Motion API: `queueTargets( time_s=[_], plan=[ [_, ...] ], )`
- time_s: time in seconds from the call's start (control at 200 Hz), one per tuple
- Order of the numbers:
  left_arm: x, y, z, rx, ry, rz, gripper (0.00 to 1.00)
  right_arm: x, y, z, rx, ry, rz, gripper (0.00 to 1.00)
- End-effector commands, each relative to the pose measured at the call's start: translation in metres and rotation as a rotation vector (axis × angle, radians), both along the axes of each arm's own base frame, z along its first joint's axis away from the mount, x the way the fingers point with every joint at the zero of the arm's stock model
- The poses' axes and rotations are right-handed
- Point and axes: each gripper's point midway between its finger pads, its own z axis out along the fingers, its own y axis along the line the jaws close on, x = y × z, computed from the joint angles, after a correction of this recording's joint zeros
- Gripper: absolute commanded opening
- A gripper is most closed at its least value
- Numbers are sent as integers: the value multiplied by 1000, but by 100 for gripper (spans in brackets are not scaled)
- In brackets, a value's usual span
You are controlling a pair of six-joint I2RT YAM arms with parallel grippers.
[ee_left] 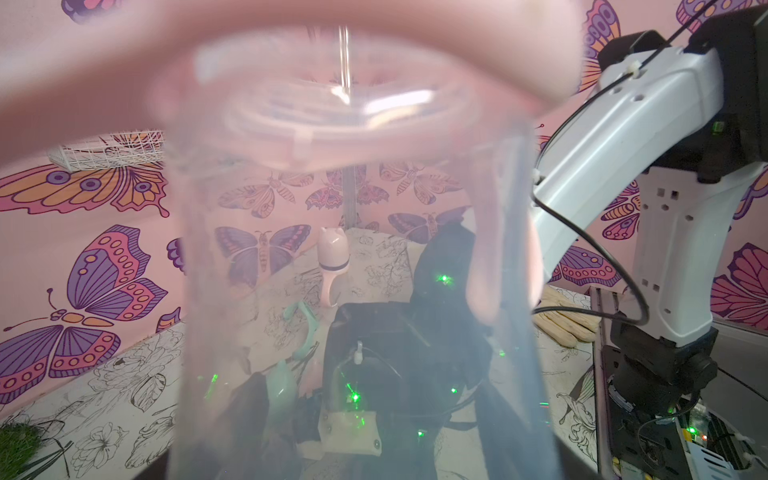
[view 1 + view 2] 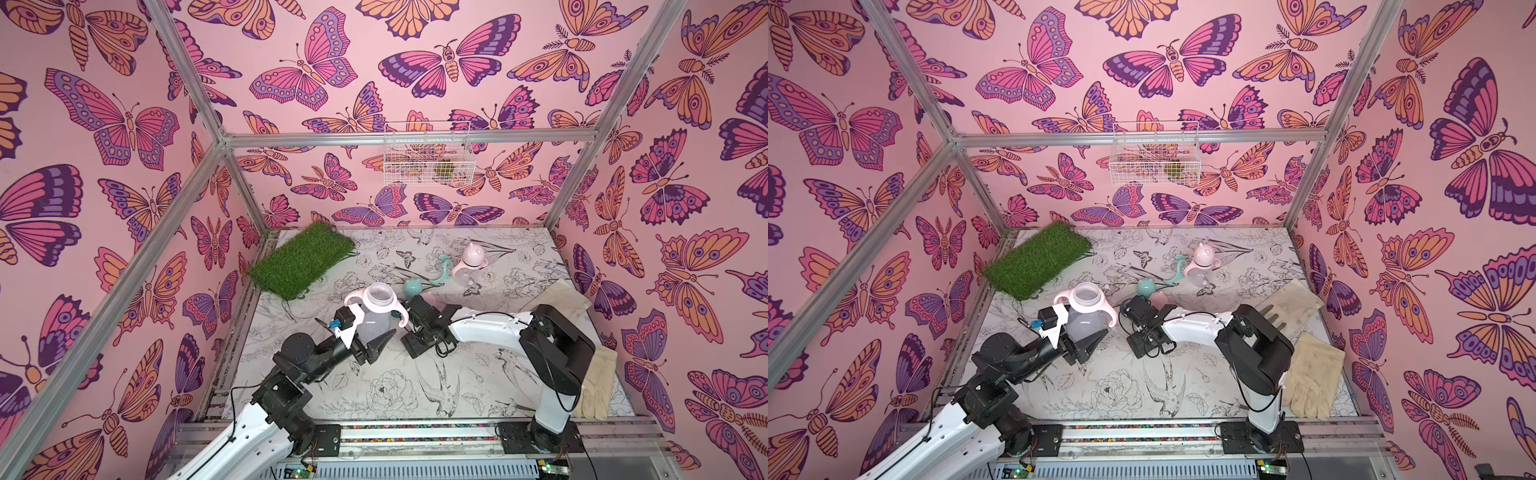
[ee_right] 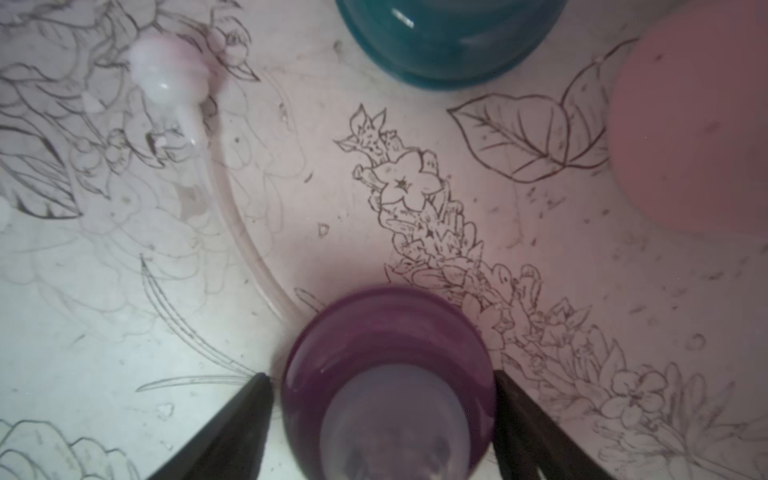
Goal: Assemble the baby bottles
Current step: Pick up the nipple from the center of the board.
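floral table [image 2: 374, 395] bears grass mat [image 2: 301, 259], glove [image 2: 596, 386], capped bottle [image 2: 471, 262], teal ring [image 2: 444, 270]

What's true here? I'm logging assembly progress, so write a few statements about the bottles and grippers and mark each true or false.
1. The left gripper holds a clear bottle that wears a pink handle ring. True.
2. That bottle already carries a nipple collar. False: its mouth is open and bare.
3. The right gripper has a finger on each side of a purple collar on the table. True.
4. The capped bottle lies on the grass mat. False: it is on the table, apart from the grass mat.
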Motion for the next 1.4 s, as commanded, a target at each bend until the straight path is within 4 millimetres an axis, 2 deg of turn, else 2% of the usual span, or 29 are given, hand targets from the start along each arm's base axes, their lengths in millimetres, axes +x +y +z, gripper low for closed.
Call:
queueTargets(
  time_s=[0.0, 0.21, 0.361, 0.596, 0.956, 1.082, 1.127, 1.142, 1.157, 1.167, 1.397],
  plan=[
    [-2, 1, 4, -3, -15, -8, 0, -2, -7, -4, -72, -8, 13, 77],
    [-2, 1, 4, -2, -13, -6, 0, 1, -10, 2, -77, -31, 4, 61],
    [-2, 1, 5, -3, -14, -5, 0, 4, -7, 19, -46, -52, 0, 51],
    [1, 4, 7, -20, -28, 18, 0, 5, 11, 79, 72, -69, 40, 41],
    [5, 7, 8, -59, -55, 49, 0, -1, 20, 155, 164, -94, 106, 38],
    [5, 5, 2, -82, -59, 35, 0, -6, 14, 180, 173, -104, 121, 37],
    [4, 4, 6, -101, -75, 26, 0, -8, 10, 187, 166, -110, 125, 37],
    [5, 3, -8, -90, -58, 24, 0, -8, 9, 188, 159, -112, 124, 37],
    [4, 2, -9, -96, -62, 20, 0, -8, 7, 188, 152, -112, 124, 37],
    [4, 2, -10, -99, -63, 20, 0, -9, 4, 198, 165, -130, 123, 37],
    [5, 3, -23, -124, -63, 24, 0, -12, -26, 245, 127, -243, 127, 37]
  ],
)
